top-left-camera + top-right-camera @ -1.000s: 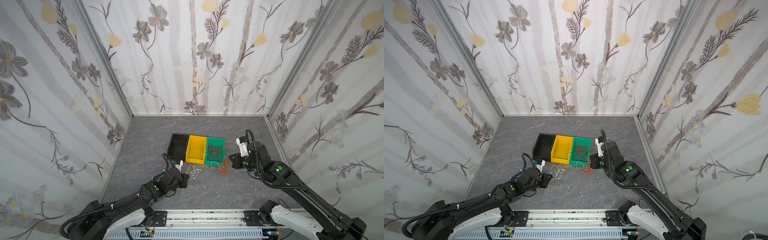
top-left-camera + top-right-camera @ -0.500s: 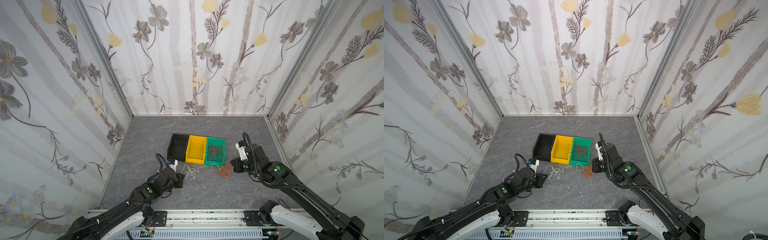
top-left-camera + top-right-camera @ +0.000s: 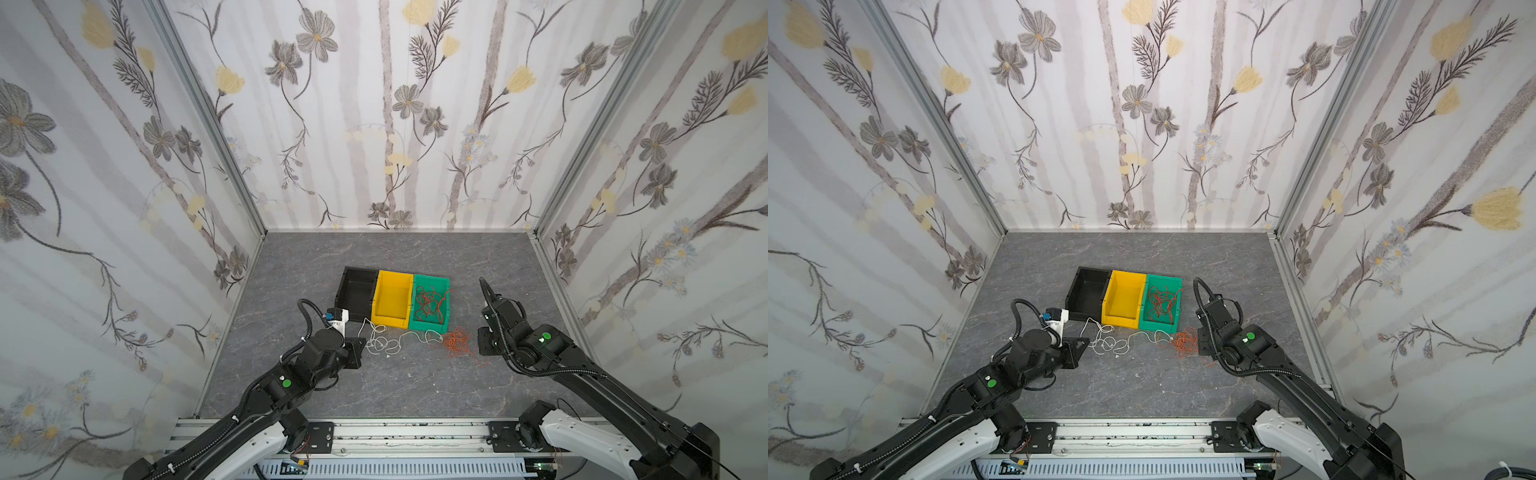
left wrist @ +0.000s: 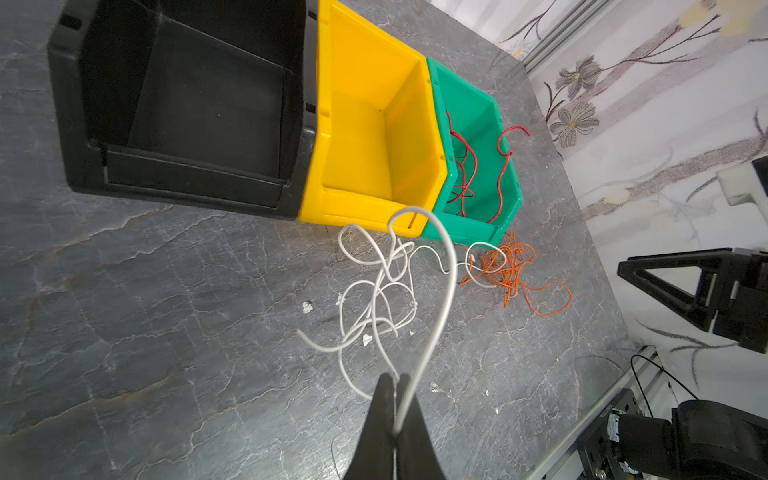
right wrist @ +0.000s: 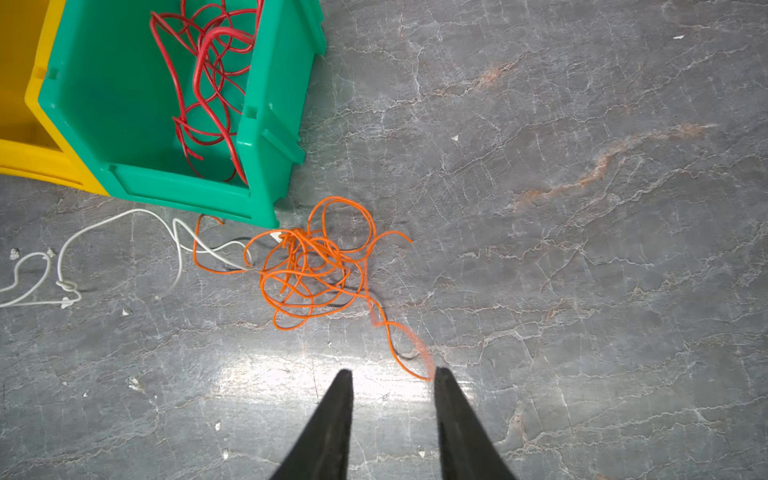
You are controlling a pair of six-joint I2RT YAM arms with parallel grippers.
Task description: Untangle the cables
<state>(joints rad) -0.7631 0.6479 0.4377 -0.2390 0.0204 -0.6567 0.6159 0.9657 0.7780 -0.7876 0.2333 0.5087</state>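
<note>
- Grippers first: your left gripper (image 4: 397, 379) is pressed together on the thin white cable (image 4: 454, 270), which arches up out of the pinch.
- Your right gripper (image 5: 390, 374) stands spread with nothing between its fingers. A blurred tail of the thin orange cable (image 5: 307, 270) lies just at one fingertip (image 5: 444, 376), unclamped.
- Beyond both, on the grey marbled tabletop (image 5: 540, 249), the white cable loops sideways from your left gripper toward the knotted orange heap. Its far end runs in among the orange loops.
- The orange heap lies nearer your right arm and the white loops nearer your left, so the line that matters runs across the table, gripper to gripper. I judge that a pull to the left needs the orange cable pinned on the right.
- Farther back stand three bins side by side: an open black plastic bin (image 4: 187, 83), a yellow plastic bin (image 4: 361, 83) and a green plastic bin (image 5: 266, 124). Thin red cables (image 5: 203, 62) lie in the green one.
</note>
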